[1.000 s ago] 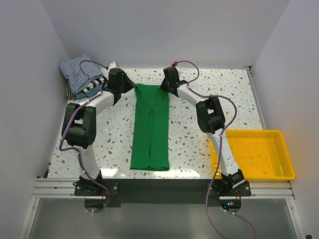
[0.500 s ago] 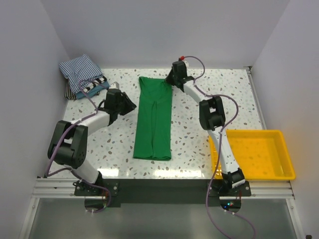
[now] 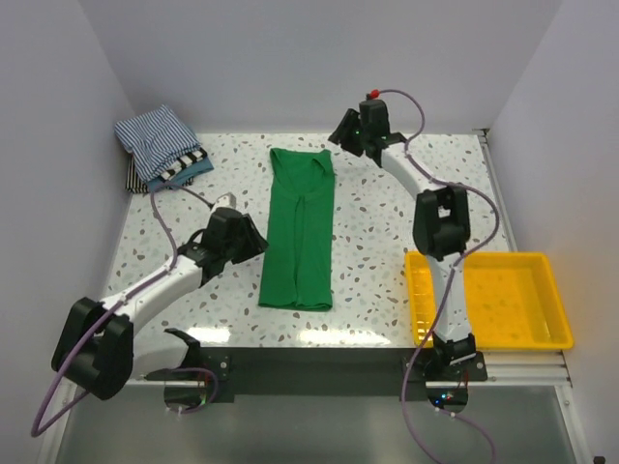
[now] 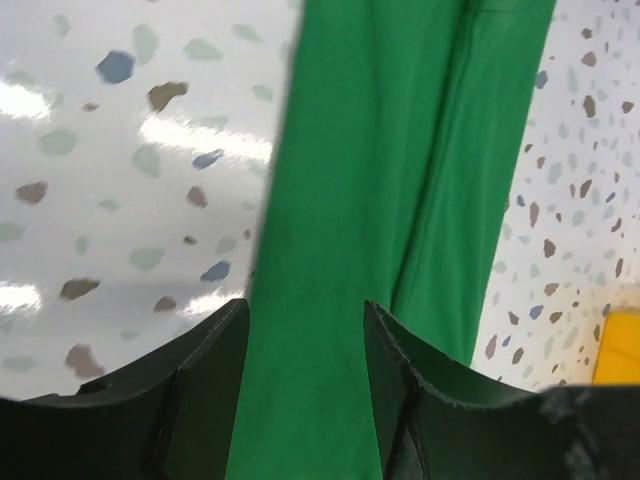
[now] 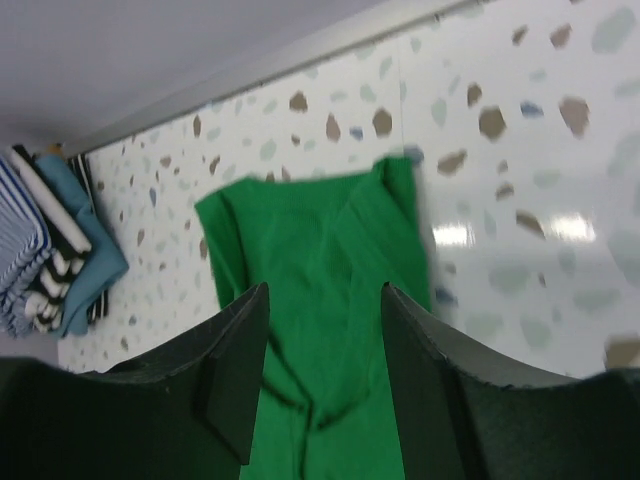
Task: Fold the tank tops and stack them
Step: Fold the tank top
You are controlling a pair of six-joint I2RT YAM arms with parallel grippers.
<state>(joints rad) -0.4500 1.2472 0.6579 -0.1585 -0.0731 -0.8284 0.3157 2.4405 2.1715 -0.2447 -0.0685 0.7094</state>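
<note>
A bright green tank top point(image 3: 299, 230) lies flat as a long narrow strip in the middle of the table, folded lengthwise. It also runs through the middle of the left wrist view point(image 4: 400, 180) and shows in the right wrist view point(image 5: 320, 270). My left gripper point(image 3: 253, 242) hovers by its left edge, open, with green cloth showing in the gap between the fingers and nothing gripped. My right gripper point(image 3: 344, 133) is raised beyond the top's far right corner, open and empty. A pile of folded tank tops point(image 3: 160, 145), the blue-and-white striped one uppermost, sits at the far left corner.
A yellow plastic tray point(image 3: 493, 300) rests at the near right of the table. White walls close in the table at the back and on both sides. The folded pile point(image 5: 45, 260) shows at the left of the right wrist view.
Both grippers let go of the green top's far corners and opened. The left arm drew back toward the near left; the right arm lifted up and away to the far right. The top stays flat.
</note>
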